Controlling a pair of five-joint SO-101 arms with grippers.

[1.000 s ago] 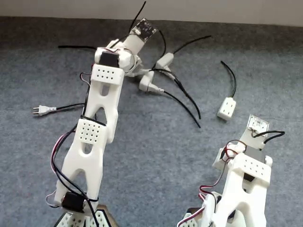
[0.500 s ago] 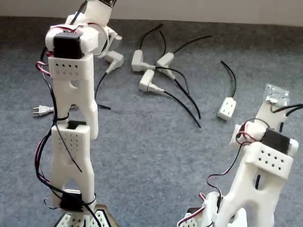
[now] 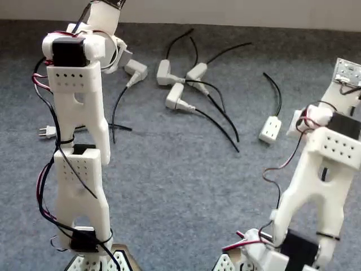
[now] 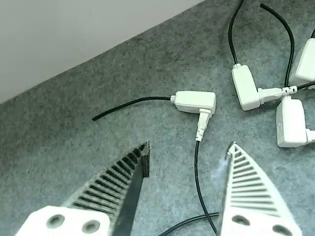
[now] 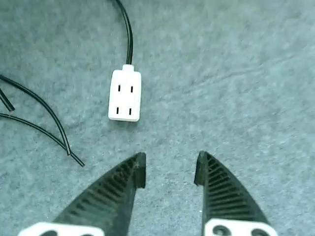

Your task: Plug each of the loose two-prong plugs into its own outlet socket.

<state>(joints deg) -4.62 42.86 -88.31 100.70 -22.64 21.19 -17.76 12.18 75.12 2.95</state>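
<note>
Left gripper (image 4: 188,147) spread over plug (image 4: 201,129); right gripper (image 5: 170,157) spread near socket (image 5: 125,96).

The left gripper (image 4: 188,147) hangs over the grey carpet (image 4: 74,142). Its two toothed fingers (image 4: 125,177) are spread wide apart. A thin black cord (image 4: 196,172) lies on the carpet between them. The cord ends in a small white plug (image 4: 202,125). The plug sits in a white socket (image 4: 195,102) just past the fingertips. Another black wire (image 4: 133,102) comes out of the socket's other end. Three more white blocks (image 4: 244,88) lie close together near the socket. A pale wall (image 4: 64,34) stands behind the carpet.
</note>
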